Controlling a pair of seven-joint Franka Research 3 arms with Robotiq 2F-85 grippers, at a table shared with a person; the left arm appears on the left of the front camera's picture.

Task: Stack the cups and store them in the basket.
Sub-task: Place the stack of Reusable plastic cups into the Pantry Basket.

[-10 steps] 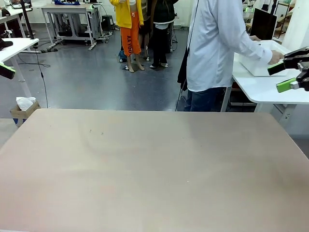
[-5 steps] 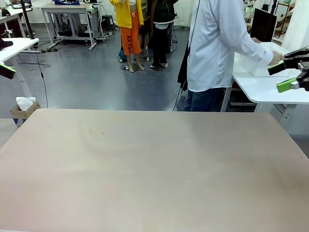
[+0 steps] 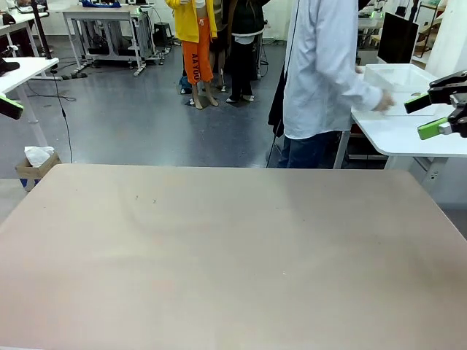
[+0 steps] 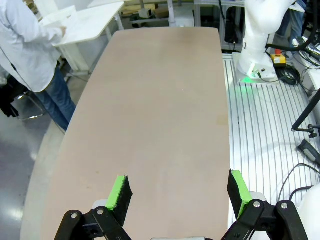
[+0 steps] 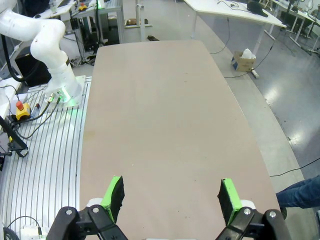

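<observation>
The cups are out of view. The white basket [image 3: 400, 75] stands on a white side table [image 3: 408, 135] at the far right, beyond the main table. A person in a white shirt [image 3: 321, 65] faces it with a hand [image 3: 381, 101] beside it. My right gripper [image 3: 427, 117] hangs open at the right edge, above that side table, its green pads apart. In the right wrist view my right gripper [image 5: 170, 195] is open over bare tabletop. My left gripper [image 4: 177, 192] is open too, with nothing between its fingers. One green fingertip [image 3: 9, 108] shows at the front view's left edge.
The large beige table [image 3: 219, 248] spans the front view, with nothing standing on it. A white arm base [image 4: 255, 50] stands beside the table's long edge on a ribbed platform. The other arm's base [image 5: 52, 55] stands at the opposite end. Clothed mannequins stand farther back on the grey floor.
The person's hand has drawn back from near my right gripper toward their body, and the basket stands in about the same place. Both arms are still.
</observation>
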